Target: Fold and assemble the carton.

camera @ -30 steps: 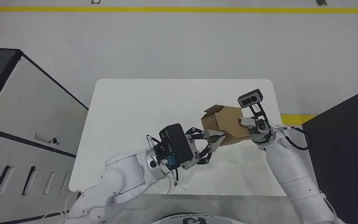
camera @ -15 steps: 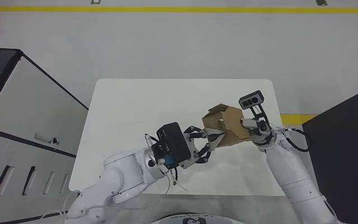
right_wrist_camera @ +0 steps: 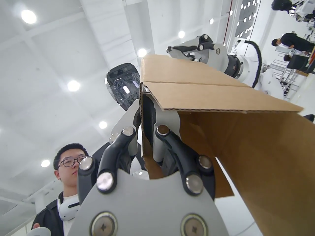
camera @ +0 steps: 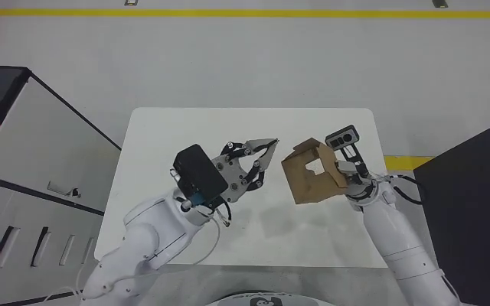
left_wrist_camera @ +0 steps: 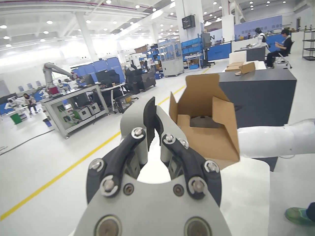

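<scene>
The carton [camera: 310,177] is brown corrugated cardboard, partly erected into an open box and tilted. It hangs in the air above the table [camera: 168,138], over the side of the table toward the right arm, and does not touch the surface. In the left wrist view the carton [left_wrist_camera: 209,141] has one tall flap standing upright. Shorter flaps are folded inward, and a gap between them shows the dark inside.

The right end effector [camera: 346,173] is closed on one wall of the carton. In the right wrist view this end effector [right_wrist_camera: 145,116] has a finger on each face of that wall's raw edge. The right forearm rises from the table's near corner on that side, with the wrist turned upward.

The left end effector [camera: 268,147] is held above the table's middle, pointing toward the carton and apart from it. Its pads [left_wrist_camera: 149,114] are drawn together with nothing between them.
</scene>
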{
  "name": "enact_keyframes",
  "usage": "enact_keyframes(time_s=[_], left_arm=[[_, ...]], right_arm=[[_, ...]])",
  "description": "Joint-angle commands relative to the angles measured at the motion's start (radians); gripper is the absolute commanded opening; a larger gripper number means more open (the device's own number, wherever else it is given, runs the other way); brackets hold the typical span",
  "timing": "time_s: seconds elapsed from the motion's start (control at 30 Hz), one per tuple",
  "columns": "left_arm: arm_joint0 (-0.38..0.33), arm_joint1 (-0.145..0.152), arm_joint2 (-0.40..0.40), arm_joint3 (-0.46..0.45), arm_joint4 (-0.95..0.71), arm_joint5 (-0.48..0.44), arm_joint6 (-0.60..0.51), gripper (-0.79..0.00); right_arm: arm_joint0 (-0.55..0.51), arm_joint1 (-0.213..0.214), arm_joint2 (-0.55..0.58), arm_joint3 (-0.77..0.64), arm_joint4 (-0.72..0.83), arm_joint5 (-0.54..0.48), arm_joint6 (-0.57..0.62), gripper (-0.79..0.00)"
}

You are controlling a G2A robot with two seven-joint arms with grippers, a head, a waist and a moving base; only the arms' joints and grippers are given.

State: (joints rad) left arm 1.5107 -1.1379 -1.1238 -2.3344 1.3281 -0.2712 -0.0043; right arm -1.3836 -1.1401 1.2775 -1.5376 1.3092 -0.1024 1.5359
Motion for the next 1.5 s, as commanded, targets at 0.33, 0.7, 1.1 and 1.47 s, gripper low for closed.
enact_keyframes(time_s=[0.33, 0.7, 1.1, 1.47], left_arm=[[-0.029, -0.009, 0.030, 0.036, -0.072, -0.034, -0.027, -0.785], [-0.033, -0.012, 0.048, 0.042, -0.092, -0.074, -0.048, -0.785], [-0.038, -0.014, 0.065, 0.052, -0.104, -0.108, -0.057, -0.785], [-0.048, -0.018, 0.080, 0.059, -0.108, -0.121, -0.066, -0.785]], right_arm=[[0.001, 0.011, -0.038, -0.012, -0.021, 0.078, 0.000, -0.785], [0.014, 0.016, -0.055, 0.011, -0.004, 0.069, 0.000, -0.785], [0.026, 0.015, -0.068, 0.027, 0.016, 0.055, 0.000, -0.785], [0.030, 0.015, -0.070, 0.023, 0.025, 0.042, 0.000, -0.785]])
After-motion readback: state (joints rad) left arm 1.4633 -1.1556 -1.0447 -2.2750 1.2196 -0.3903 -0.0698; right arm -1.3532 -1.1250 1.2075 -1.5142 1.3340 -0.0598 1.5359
